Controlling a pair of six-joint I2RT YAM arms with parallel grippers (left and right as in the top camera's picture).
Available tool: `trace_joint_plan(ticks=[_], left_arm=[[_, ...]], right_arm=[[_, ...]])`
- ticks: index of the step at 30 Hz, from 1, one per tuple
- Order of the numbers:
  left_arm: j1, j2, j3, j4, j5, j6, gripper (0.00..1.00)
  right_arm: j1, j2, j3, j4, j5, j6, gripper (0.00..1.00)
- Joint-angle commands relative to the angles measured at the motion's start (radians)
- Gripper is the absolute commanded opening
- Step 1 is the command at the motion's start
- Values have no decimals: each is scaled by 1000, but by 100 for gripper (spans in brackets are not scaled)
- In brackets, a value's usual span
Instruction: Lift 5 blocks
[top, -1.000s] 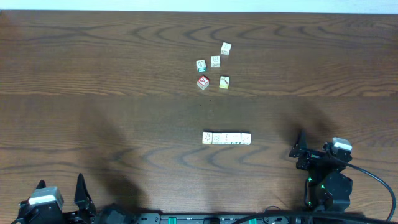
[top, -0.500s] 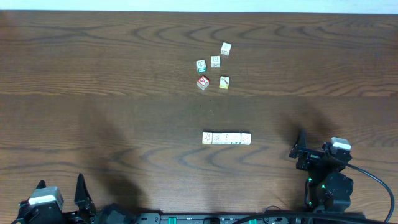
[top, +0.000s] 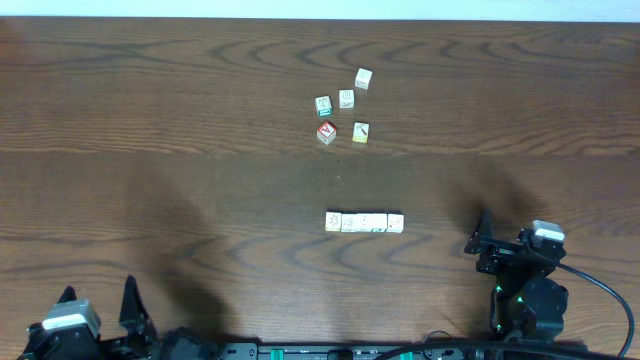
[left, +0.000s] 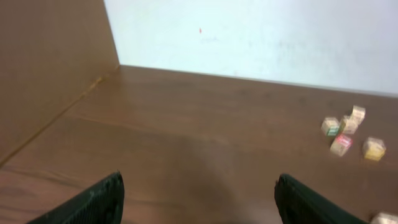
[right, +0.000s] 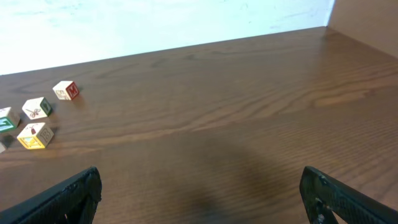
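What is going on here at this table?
Nothing is being handled at this moment. The left tool and the right tool sit open and empty near the front edge of the table. A row of small pale blocks lies in the middle, untouched. A loose group of blocks, among them a red-faced block, lies farther back.
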Motion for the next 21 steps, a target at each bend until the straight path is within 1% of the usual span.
trace_joint_plan(ticks=[1, 5, 8, 10, 14, 16, 18, 21], left_arm=[[124, 3, -111, 109, 146, -32, 78], [240, -19, -278, 298, 249, -32, 78], [268, -18, -384, 390, 252, -31, 78], [275, -18, -459, 483, 249, -8, 78], [308, -18, -625, 764, 250, -5, 78], [330, -18, -695, 877, 254, -6, 78], [343, -18, -733, 914, 254, -6, 78], [353, -19, -781, 913, 253, -6, 78]], right_arm=[[-6, -6, -5, 0, -4, -14, 99], [-6, -6, -5, 0, -4, -14, 99], [-6, -6, -5, 0, -4, -14, 99], [-6, -6, -5, 0, -4, -14, 99], [-6, -6, -5, 0, -4, -14, 99], [-6, -6, -5, 0, -4, -14, 99], [-6, -6, -5, 0, -4, -14, 99], [-6, -6, -5, 0, -4, -14, 99]])
